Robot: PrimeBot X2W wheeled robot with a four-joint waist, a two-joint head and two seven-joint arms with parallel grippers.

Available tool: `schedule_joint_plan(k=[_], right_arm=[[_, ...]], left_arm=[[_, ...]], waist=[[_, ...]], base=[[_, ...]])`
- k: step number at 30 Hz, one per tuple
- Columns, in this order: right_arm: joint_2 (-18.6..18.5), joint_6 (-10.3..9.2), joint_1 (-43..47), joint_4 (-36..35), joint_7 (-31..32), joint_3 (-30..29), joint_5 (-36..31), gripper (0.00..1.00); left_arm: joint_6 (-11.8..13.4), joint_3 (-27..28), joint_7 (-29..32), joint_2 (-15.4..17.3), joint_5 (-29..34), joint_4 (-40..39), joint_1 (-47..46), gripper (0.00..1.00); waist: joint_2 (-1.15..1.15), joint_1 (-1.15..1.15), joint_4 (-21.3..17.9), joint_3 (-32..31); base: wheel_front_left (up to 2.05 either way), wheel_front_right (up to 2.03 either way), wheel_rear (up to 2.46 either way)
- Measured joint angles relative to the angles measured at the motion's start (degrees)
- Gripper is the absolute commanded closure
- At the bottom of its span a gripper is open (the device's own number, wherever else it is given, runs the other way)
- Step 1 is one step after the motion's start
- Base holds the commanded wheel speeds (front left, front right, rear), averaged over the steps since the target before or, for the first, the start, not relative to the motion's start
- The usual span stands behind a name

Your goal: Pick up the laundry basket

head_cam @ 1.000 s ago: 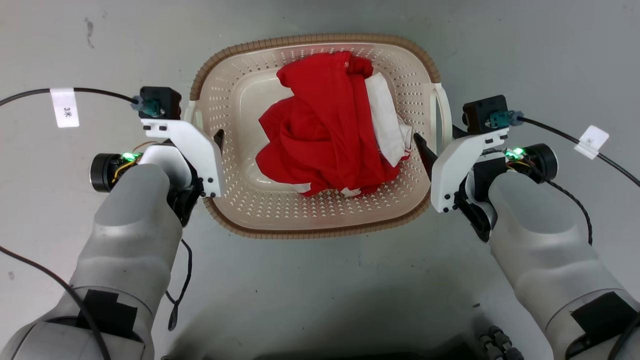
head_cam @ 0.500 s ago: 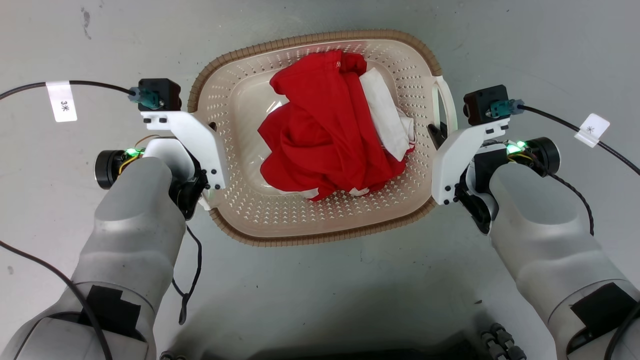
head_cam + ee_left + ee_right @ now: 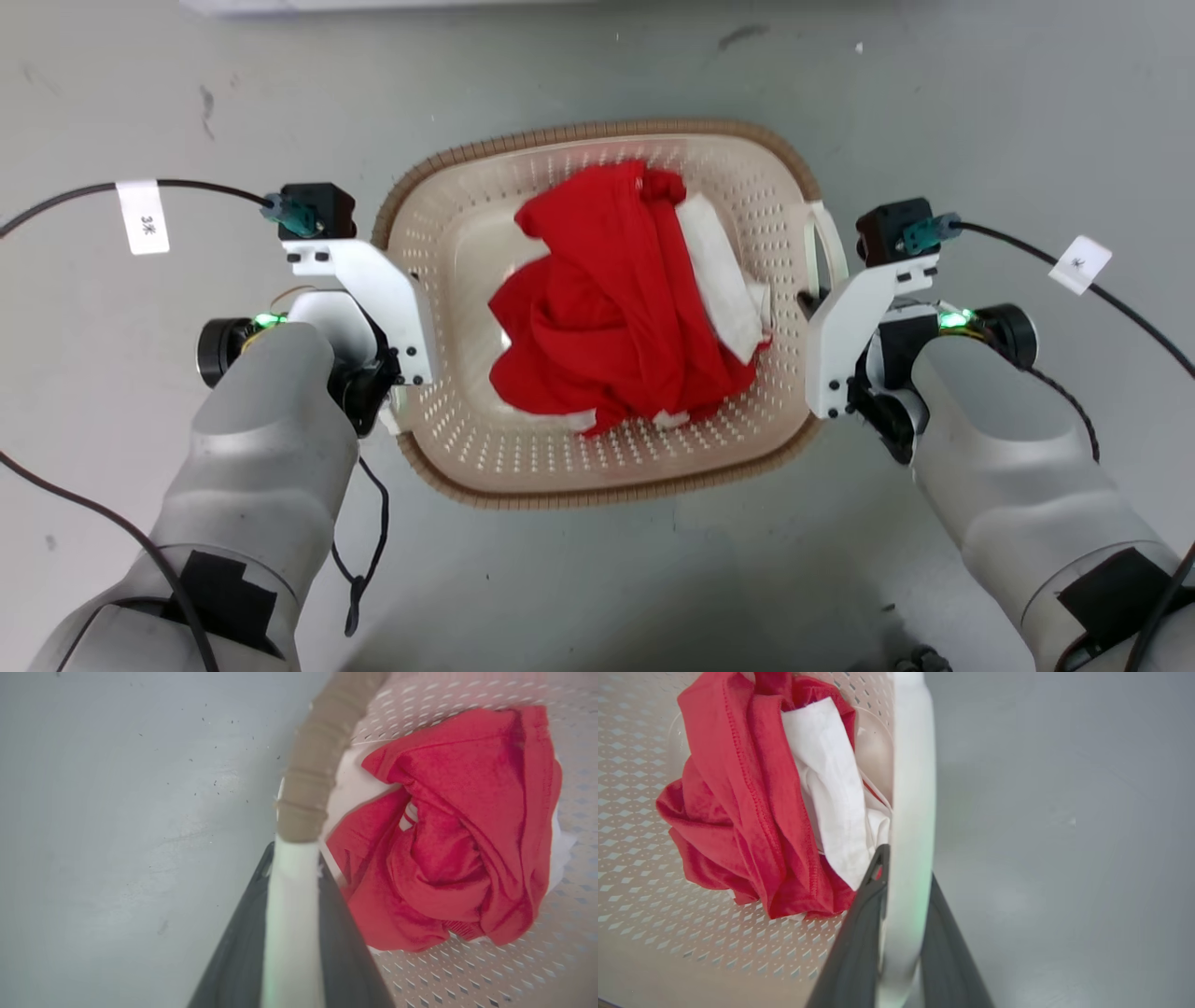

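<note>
Grey floor underneath, laundry basket held between arms: left gripper clamped on left handle, right gripper clamped on right handle. Red clothes inside.

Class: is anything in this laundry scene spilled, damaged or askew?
Nothing stands out: red clothing and white cloth lie inside the laundry basket; left end effector and right end effector each grip a handle.

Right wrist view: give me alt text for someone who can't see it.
The right gripper grips the white handle of the laundry basket between its two dark fingers. Inside lie a crumpled red garment and a white cloth; grey floor beyond the handle.
</note>
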Motion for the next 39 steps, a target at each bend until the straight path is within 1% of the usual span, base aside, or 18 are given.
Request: schedule_joint_plan(k=[10,18,25,30,39], right_arm=[[-0.7,-0.07,2.9,0.1,6.7,2.1,4.2,1.00],[-1.8,-0.07,6.1,-0.6,12.9,3.6,8.1,1.00],[-2.4,-0.07,8.5,-1.0,19.9,4.2,11.9,1.00],[-2.7,-0.08,9.8,-0.9,25.3,4.6,14.1,1.00],[-3.0,-0.07,10.4,0.0,32.4,5.3,16.1,1.00]], left_arm=[[0.1,-2.3,2.9,-1.2,-3.2,0.7,2.6,1.00],[0.2,-3.5,9.0,-2.2,-6.3,1.4,5.2,1.00],[0.3,-5.0,14.1,-2.6,-8.4,1.6,7.1,1.00],[0.3,-5.7,15.7,-2.7,-9.7,1.6,9.3,1.00],[0.3,-7.0,18.7,-3.1,-11.8,1.7,11.8,1.00]], waist=[[0.00,0.00,0.0,-9.2],[0.00,0.00,0.7,-18.0],[0.00,-0.01,1.5,-25.5],[0.00,-0.01,1.7,-30.3],[0.00,-0.02,1.1,-37.5]], base=[[0.00,0.00,0.00],[0.00,0.00,0.00],[0.00,0.00,0.00],[0.00,0.00,0.00],[0.00,0.00,0.00]])
